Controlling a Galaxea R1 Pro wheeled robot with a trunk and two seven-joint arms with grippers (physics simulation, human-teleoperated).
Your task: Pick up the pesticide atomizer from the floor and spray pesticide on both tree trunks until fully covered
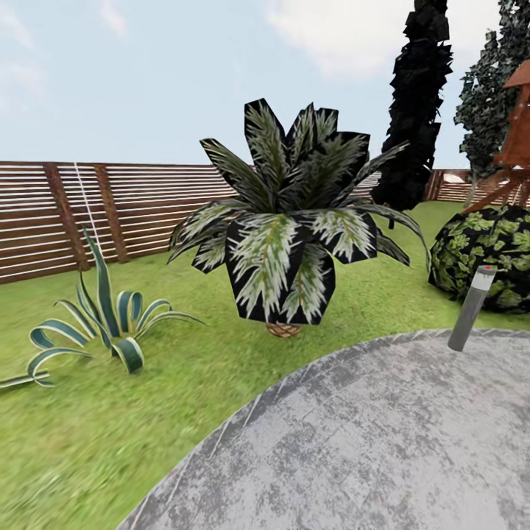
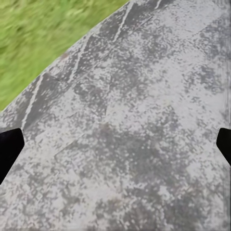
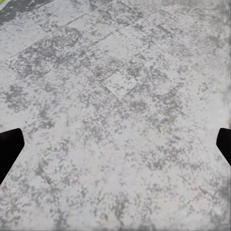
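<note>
The pesticide atomizer was nowhere I could find it, so I could not say how it looked or where on the lawn [image 1: 110,434] it lay; the two thick-trunked trees were not before me either. From the head camera I faced a broad striped-leaf plant [image 1: 291,228] standing on the grass just past the curved edge of the grey stone paving [image 1: 383,442]. A lower striped plant [image 1: 103,324] sat toward the slatted wooden fence [image 1: 88,210]. A grey bollard light [image 1: 471,308] stood at the paving's far edge beside a round leafy bush [image 1: 489,254], with a narrow dark columnar tree [image 1: 416,110] behind.

Both wrist cameras looked down at mottled stone. The left gripper [image 2: 115,144] showed only its two dark fingertips [image 2: 8,147] at opposite sides of its picture, spread wide with nothing between them. The right gripper [image 3: 115,144] showed the same: tips [image 3: 8,147] set wide apart, and bare paving between them.

I judged the task hardly begun: I was on my way, with nothing picked up. The risks I saw were these. Driving straight on would have run the base into the big plant or clipped the bollard. Crossing from stone to grass could have jolted the base. Worse, I might have taken the dark columnar tree for a target and wasted spray on it. I needed to turn and find the atomizer first.
</note>
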